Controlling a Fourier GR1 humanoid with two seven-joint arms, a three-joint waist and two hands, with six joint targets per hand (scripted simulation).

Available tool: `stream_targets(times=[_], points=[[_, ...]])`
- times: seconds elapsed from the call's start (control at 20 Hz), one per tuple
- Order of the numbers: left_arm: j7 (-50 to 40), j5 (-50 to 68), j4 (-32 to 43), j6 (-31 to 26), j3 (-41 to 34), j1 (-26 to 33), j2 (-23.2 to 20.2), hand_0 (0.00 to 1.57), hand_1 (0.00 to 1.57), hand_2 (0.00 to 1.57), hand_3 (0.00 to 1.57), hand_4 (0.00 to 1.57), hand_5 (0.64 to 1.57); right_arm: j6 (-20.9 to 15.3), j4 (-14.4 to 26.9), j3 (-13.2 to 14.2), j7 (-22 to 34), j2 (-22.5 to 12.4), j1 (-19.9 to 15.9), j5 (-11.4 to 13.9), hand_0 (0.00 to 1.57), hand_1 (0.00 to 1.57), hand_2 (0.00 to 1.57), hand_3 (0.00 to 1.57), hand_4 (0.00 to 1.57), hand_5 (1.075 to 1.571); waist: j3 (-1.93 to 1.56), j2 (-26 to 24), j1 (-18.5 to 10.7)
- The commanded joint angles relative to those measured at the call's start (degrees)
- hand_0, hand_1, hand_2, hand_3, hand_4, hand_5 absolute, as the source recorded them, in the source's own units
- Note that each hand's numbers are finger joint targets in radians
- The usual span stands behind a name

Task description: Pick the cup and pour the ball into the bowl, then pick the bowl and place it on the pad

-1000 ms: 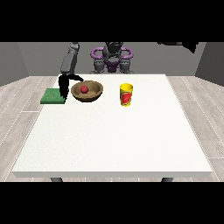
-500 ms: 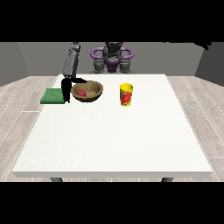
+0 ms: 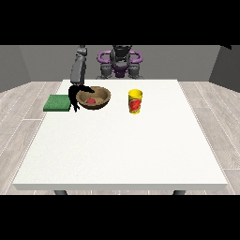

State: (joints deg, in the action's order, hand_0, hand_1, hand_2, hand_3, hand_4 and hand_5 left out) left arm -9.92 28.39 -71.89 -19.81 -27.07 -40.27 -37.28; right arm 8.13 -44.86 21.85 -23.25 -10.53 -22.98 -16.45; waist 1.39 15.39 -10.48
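Fingers of the hand at the view's left [image 3: 75, 96] hang down black against the left rim of the bowl [image 3: 94, 98], with one thin digit reaching across the rim towards the bowl's middle. They look curled about that rim, thumb side in and finger side out, though the hand is small and I judge this more than I see it.

Left of centre in the upper part of the frame sits the bowl, upright on the white table [image 3: 122, 145], with the red ball [image 3: 91, 101] lying inside it. So the pouring looks done. The yellow cup [image 3: 135, 101] stands upright just to the bowl's right, apart from it and with nothing holding it.

What the coming move turns on is the green pad [image 3: 57, 102]: it lies flat at the table's left edge, directly left of the bowl, with only the hand between the two. The bowl must travel leftward in the frame, a short way, and this hand is the nearer one for it. Lifting by one rim may tip the bowl, so the ball could roll.

The other hand shows only a bit, at the top right edge.
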Motion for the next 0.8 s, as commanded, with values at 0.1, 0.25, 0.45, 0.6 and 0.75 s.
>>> stream_targets(times=[0.1,0.25,0.45,0.6,0.75], points=[[-0.8,3.3,-0.4,-2.5,-1.7,-1.6,-2.4,0.0,0.0,0.0,0.0,0.41,1.547,-6.9,4.7,0.1,2.6,-0.2,2.0,2.9,1.57,1.57,1.57,1.57,1.09,1.459,-1.41,4.7,-3.8],[-0.2,2.4,0.0,-2.7,-1.0,-0.4,-1.7,0.0,0.0,0.0,0.0,0.58,1.567,-8.4,2.3,-0.9,3.7,0.3,2.9,3.3,1.57,1.57,1.57,1.57,1.07,1.476,-1.34,4.0,-3.5],[0.6,2.6,2.9,-2.9,-2.6,-0.1,-3.0,0.0,0.0,0.0,0.0,0.68,1.57,-8.9,-1.4,-0.6,8.7,-3.4,2.9,2.4,1.57,1.57,1.57,1.57,1.07,1.487,-1.27,2.5,-1.4],[1.5,1.4,5.2,-2.9,-2.9,0.6,-3.8,0.0,0.0,0.0,0.0,0.72,1.569,-10.7,-4.8,-1.4,16.6,-7.9,-0.1,2.7,1.57,1.57,1.57,1.57,1.06,1.527,-1.23,0.1,-0.5],[0.4,1.3,8.2,-3.0,-2.7,2.3,-3.8,0.0,0.0,0.0,0.0,0.73,1.569,-13.6,-6.7,-4.3,24.5,-6.4,-0.5,3.6,1.57,1.57,1.57,1.57,1.04,1.535,-1.28,-5.0,1.5]])
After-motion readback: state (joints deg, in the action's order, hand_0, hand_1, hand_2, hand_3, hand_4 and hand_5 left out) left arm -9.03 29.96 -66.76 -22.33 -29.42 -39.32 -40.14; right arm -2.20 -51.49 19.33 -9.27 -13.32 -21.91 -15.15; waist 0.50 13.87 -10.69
